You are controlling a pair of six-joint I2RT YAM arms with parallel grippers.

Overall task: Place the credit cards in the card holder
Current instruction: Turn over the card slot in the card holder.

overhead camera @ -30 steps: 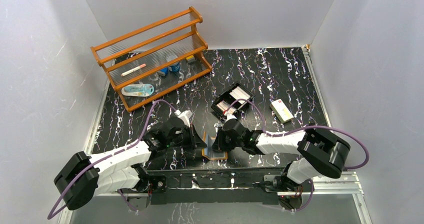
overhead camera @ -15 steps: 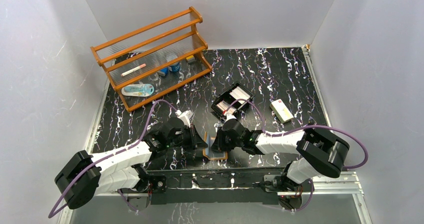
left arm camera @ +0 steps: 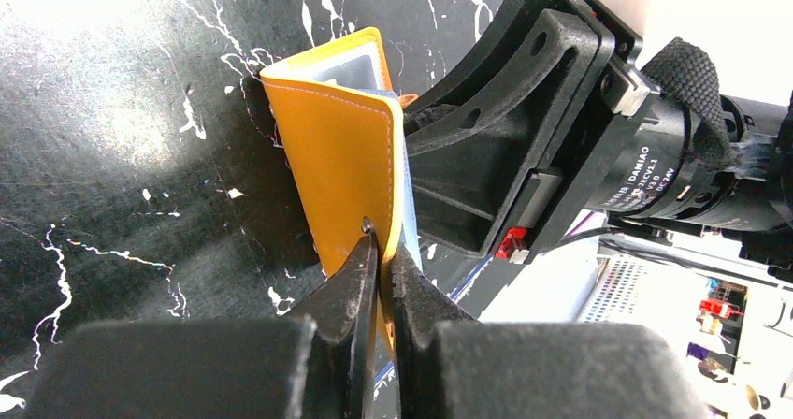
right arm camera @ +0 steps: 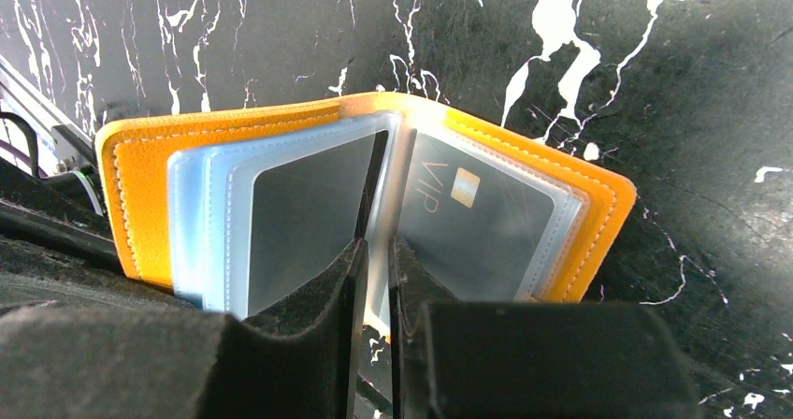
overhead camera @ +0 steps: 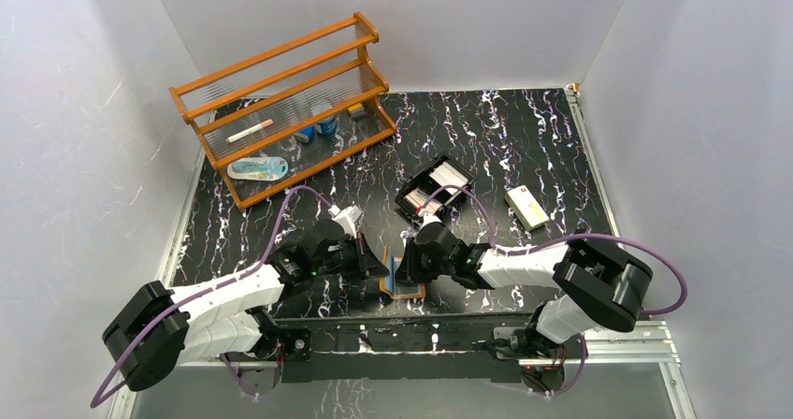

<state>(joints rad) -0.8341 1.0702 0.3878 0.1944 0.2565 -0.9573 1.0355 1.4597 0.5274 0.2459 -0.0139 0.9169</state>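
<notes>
Left wrist: looks down the left gripper (left arm camera: pixel 381 251), shut tight on the near edge of the card holder (left arm camera: pixel 337 166), pinching its orange cover between the two tips. Finds that cover raised at an angle off the black marbled table (left arm camera: pixel 112 157) straight ahead of the fingertips, with pale blue sleeve edges peeking out behind it. Meets the right arm's black housing (left arm camera: pixel 524 129) close against the far face of the cover, just past the tips and off to their right. Right wrist: looks down the right gripper (right arm camera: pixel 374 251), clamped on one clear sleeve leaf at the holder's middle fold, jaws a sliver apart with only that leaf between them. Sees the holder splayed open like a booklet directly ahead of these fingers, with a greyish sleeve left of the tips. Sees to their right a sleeve carrying one of the credit cards (right arm camera: pixel 458 204), marked VIP. Top external: shows both grippers nose to nose over the holder, at the table's near edge. Places a black tray (overhead camera: pixel 416 199) holding pale cards a little beyond the right gripper, and a cream box (overhead camera: pixel 526 207) farther off to that gripper's right. Places a wooden rack (overhead camera: pixel 281 110) well beyond the left gripper, against the back wall.
</notes>
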